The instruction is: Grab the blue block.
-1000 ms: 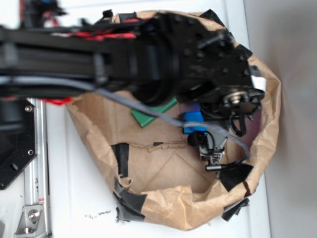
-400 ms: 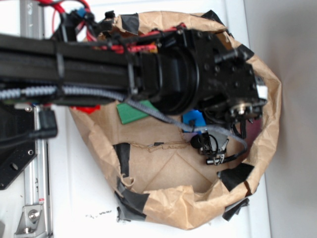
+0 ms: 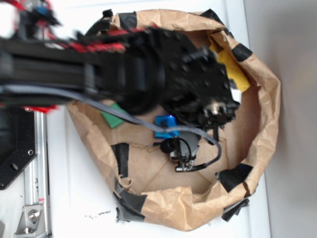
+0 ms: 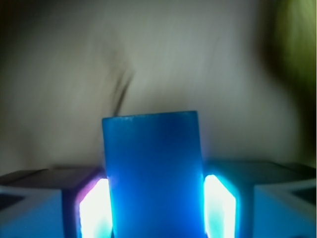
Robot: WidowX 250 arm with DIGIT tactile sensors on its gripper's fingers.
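Both fingers of the gripper press the flanks of the blue block, clamped between them, its long axis pointing straight out ahead. From outside, block and arm hang over the floor of the paper bag. Green block lies apart, toward the rim.

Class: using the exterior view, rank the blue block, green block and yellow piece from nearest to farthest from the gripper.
1. Blue block: held in the gripper.
2. Green block: left, on the bag floor.
3. Yellow piece: upper right, by the bag wall.
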